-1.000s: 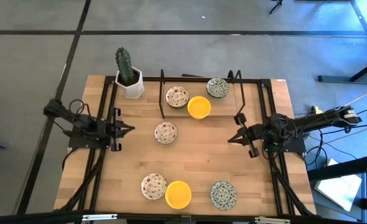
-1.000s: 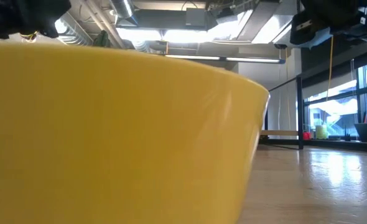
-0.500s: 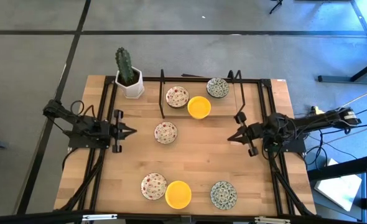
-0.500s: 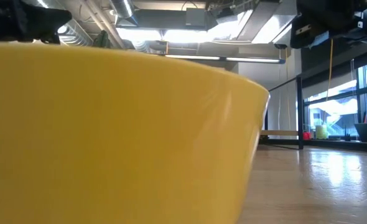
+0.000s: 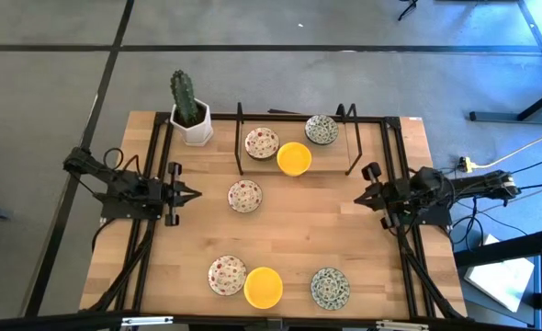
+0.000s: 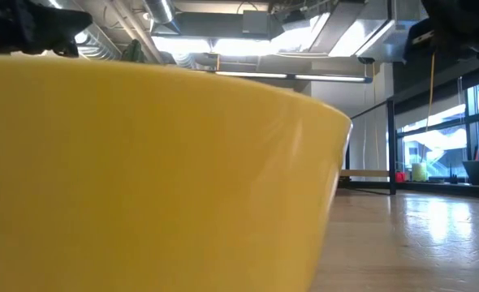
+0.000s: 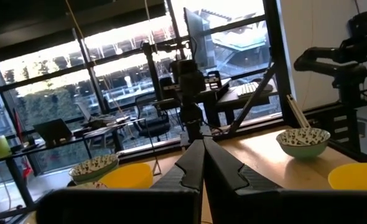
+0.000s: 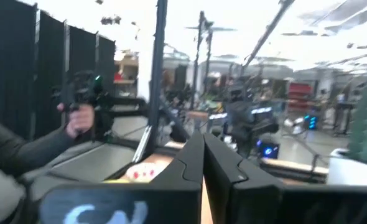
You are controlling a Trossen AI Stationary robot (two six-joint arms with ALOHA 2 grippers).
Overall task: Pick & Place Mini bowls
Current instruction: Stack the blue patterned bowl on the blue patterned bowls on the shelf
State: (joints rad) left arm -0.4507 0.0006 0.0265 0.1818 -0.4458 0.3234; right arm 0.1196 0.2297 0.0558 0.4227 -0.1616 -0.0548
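At nine o'clock on the table (image 5: 289, 239), the left gripper (image 5: 194, 194) hangs with fingers pressed together, holding nothing, tips toward the centre. Opposite, at three o'clock, the right gripper (image 5: 361, 198) is likewise closed and empty, near the table's edge. Between them lies bare wood, with one red-speckled bowl (image 5: 244, 195) just ahead of the left tips. Toward twelve o'clock a speckled bowl (image 5: 261, 142), a yellow bowl (image 5: 294, 158) and a grey-green bowl (image 5: 321, 130) sit inside a black frame (image 5: 240, 138); a cactus pot (image 5: 191, 116) stands at eleven. Along six o'clock are another speckled bowl (image 5: 227, 275), a yellow bowl (image 5: 264, 287) and a grey-green bowl (image 5: 330, 287). That near yellow bowl fills most of the low view, hiding the tabletop behind it.
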